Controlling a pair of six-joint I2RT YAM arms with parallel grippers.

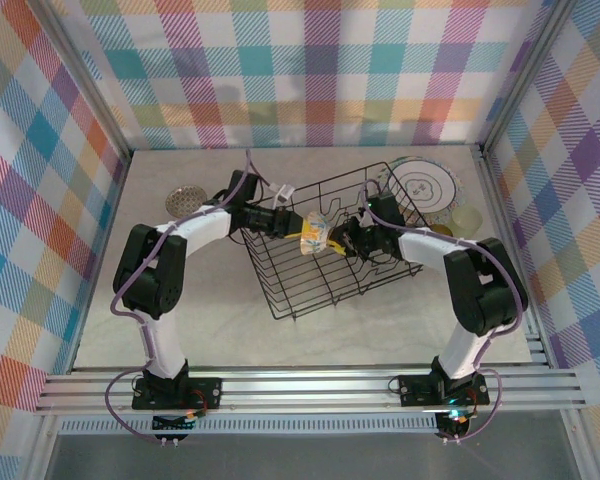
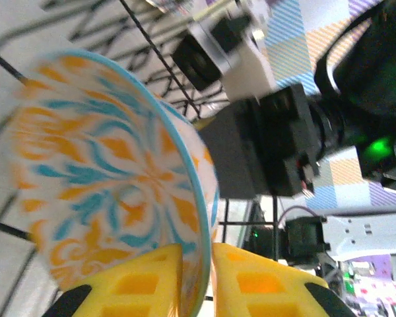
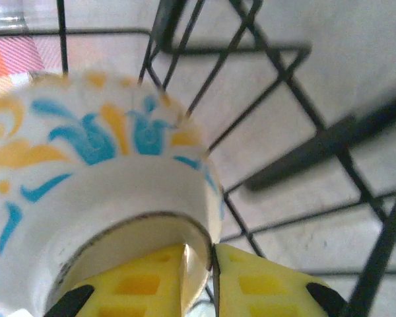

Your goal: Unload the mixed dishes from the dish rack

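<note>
Black wire dish rack (image 1: 320, 290) sat mid-table, apparently empty but for one small orange-and-blue patterned bowl (image 1: 313, 236); a cream line-patterned round plate (image 1: 427, 185) already lay beyond it. Left gripper (image 2: 197, 254) pinched the bowl's rim, right gripper (image 3: 199, 254) its foot ring.

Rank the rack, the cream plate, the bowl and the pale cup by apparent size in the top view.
1. The rack, largest by far.
2. The cream plate.
3. The bowl and the pale cup look about alike. The bowl is partly covered, so I leave these two unranked.
</note>
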